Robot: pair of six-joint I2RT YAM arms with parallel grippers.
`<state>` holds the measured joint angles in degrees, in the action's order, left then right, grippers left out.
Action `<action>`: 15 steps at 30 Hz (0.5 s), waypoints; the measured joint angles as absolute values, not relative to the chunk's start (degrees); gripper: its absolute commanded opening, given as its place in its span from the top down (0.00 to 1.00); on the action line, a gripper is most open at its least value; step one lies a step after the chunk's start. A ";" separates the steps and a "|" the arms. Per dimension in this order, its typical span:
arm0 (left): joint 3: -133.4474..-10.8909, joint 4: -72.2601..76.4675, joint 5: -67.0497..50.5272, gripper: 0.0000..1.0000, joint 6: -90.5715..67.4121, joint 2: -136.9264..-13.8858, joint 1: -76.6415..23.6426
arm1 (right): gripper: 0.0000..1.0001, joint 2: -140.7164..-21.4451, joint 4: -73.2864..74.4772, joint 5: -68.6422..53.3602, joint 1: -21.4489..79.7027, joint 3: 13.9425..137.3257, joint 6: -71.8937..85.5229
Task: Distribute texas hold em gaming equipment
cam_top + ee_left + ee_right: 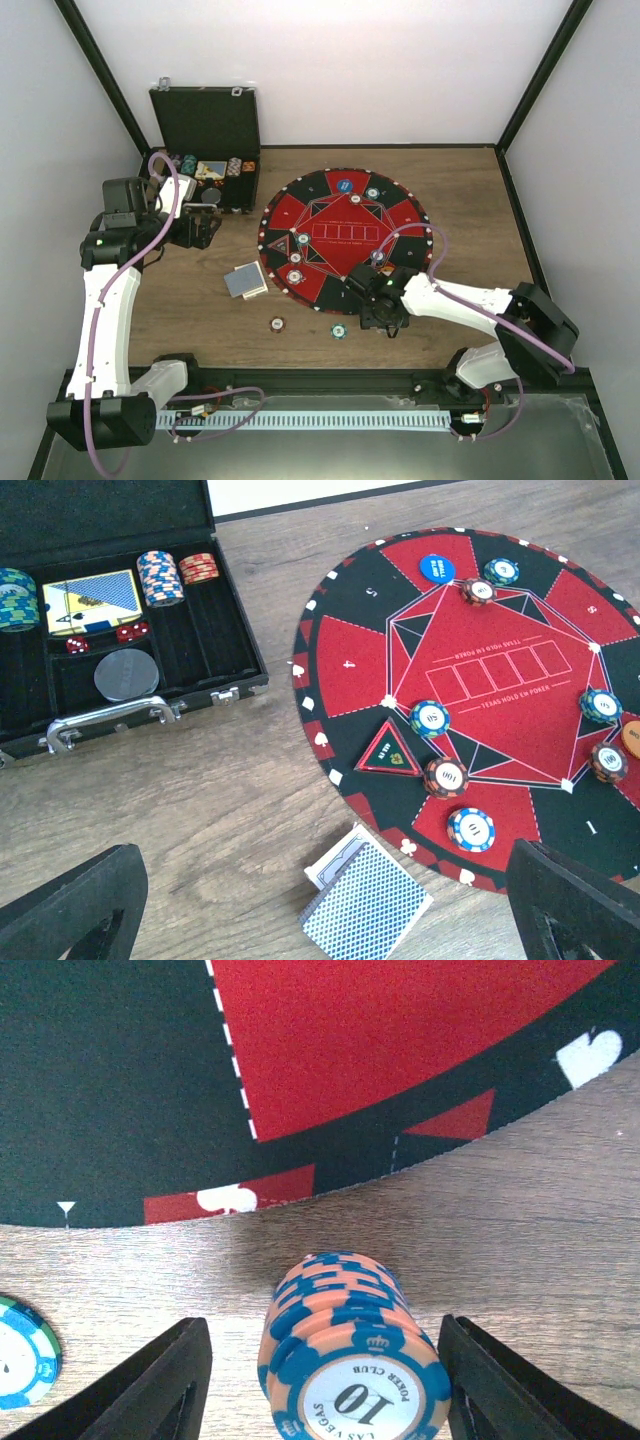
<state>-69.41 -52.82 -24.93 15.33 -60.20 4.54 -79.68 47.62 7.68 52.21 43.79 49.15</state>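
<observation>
A stack of orange-and-blue poker chips [350,1370] marked 10 stands on the wood just off the mat's near edge. My right gripper [335,1380] straddles it, open; there is a gap on the left and the right finger [500,1380] is very close to the stack. From above, that gripper [384,318] hides the stack. A deck of blue-backed cards [365,905] lies beside the round red-and-black mat [480,700], with my open left gripper [325,900] hovering in front of the black case. Several chips, a blue disc [436,568] and an orange disc [632,738] lie on the mat.
The open black case [120,610] at the back left holds chip stacks, cards and red dice. Two loose chips [277,323] [339,330] lie on the wood near the mat's front. A triangular marker [389,750] rests on the mat. A teal chip [20,1350] lies left of my right gripper.
</observation>
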 measured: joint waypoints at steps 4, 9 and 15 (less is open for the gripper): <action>-69.41 -52.82 -24.88 0.00 15.42 -60.20 4.51 | 0.42 -79.72 47.55 7.68 52.21 43.75 49.15; -69.41 -52.82 -24.84 0.00 15.46 -60.20 4.51 | 0.48 -79.72 47.57 7.62 52.21 43.75 49.19; -69.41 -52.80 -24.71 0.00 15.49 -60.23 4.51 | 0.52 -79.72 47.77 7.66 52.21 43.75 49.19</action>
<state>-69.41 -52.80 -24.71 15.49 -60.23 4.51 -79.72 47.77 7.66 52.21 43.75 49.19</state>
